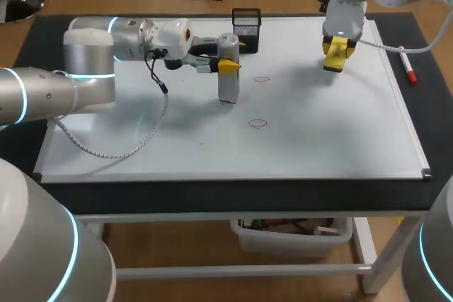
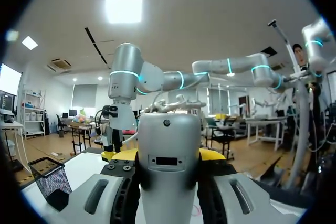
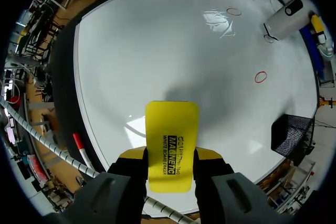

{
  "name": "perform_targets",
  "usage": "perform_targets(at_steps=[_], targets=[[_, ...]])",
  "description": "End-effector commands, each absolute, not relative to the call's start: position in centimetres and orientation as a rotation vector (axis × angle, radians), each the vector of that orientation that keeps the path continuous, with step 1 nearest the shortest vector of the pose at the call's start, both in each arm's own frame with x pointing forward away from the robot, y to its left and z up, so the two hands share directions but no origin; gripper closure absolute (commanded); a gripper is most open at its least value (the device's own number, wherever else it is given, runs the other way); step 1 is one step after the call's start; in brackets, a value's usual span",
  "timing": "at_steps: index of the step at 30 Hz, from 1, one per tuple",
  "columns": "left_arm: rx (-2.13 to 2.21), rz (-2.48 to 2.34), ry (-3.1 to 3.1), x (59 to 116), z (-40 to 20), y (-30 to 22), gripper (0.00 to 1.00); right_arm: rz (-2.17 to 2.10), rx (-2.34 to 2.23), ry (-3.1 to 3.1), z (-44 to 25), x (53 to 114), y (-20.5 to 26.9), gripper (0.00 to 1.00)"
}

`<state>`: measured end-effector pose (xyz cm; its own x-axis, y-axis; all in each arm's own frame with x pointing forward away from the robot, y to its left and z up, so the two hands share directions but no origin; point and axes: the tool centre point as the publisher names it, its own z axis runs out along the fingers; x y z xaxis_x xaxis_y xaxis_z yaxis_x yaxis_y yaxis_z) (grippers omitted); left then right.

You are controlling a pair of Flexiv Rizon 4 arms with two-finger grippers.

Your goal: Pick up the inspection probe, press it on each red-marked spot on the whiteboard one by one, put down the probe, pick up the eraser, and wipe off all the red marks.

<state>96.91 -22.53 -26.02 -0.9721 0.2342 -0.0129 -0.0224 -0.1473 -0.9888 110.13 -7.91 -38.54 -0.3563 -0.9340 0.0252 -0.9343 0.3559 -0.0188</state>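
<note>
Grey cylindrical probe: upright on white whiteboard, left fingers clamping its upper body; looks rigid, probably slippery.
Flat yellow eraser: pinched between right fingers above the board; likely light, stiff.

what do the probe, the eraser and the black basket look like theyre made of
The probe looks like painted metal or plastic: smooth satin silver-grey with soft highlights. The eraser seems plastic: a smooth yellow shell with print. The black basket is wire mesh, probably coated metal, with a see-through grid.
</note>
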Motion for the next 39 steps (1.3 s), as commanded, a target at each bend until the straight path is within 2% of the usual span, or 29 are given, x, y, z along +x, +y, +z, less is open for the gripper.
perform_targets(at_steps=[1,39], targets=[[-0.249,2.244,-1.918,97.3,-26.5,-22.8,1.00,0.053,1.778,-2.575,-38.3,110.1,-8.0,1.00],[-0.273,2.205,-1.940,97.2,-28.4,-23.0,1.00,0.053,1.778,-2.575,-38.3,110.1,-8.0,1.00]])
